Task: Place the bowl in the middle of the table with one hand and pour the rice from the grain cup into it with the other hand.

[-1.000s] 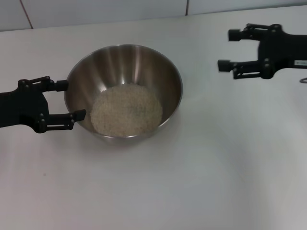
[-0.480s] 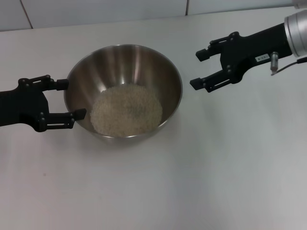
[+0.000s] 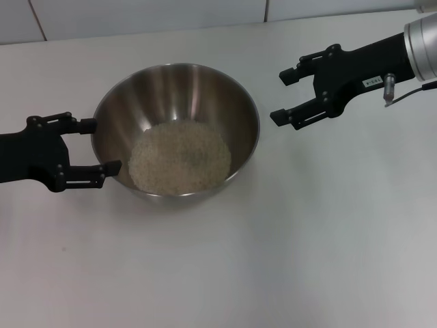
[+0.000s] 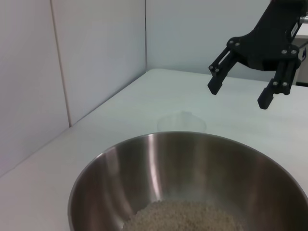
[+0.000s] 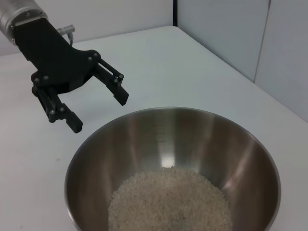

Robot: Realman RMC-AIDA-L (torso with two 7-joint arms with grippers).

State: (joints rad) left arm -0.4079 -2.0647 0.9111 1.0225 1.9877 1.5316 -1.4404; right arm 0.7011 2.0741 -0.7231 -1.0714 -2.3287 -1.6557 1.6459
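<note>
The steel bowl [image 3: 179,89] stands on the white table [image 3: 287,260], a little left of the middle, with a heap of rice [image 3: 179,158] in its bottom. My left gripper [image 3: 101,145] is open and empty, its fingers just beside the bowl's left wall. My right gripper [image 3: 280,97] is open and empty, hovering just right of the bowl's rim. The left wrist view shows the bowl [image 4: 154,163], the rice [image 4: 183,216], the right gripper [image 4: 239,90] and a faint clear cup-like shape [image 4: 182,122] on the table beyond the bowl. The head view does not show the cup.
White wall panels [image 3: 136,14] run along the table's far edge. The right wrist view shows the bowl [image 5: 192,139] with rice [image 5: 168,202] and the left gripper [image 5: 98,112] beyond it. A thin cable [image 3: 410,92] hangs from the right arm.
My right gripper has moved left from the far right of the table to just beside the bowl's rim, staying open. My left gripper has stayed in place beside the bowl.
</note>
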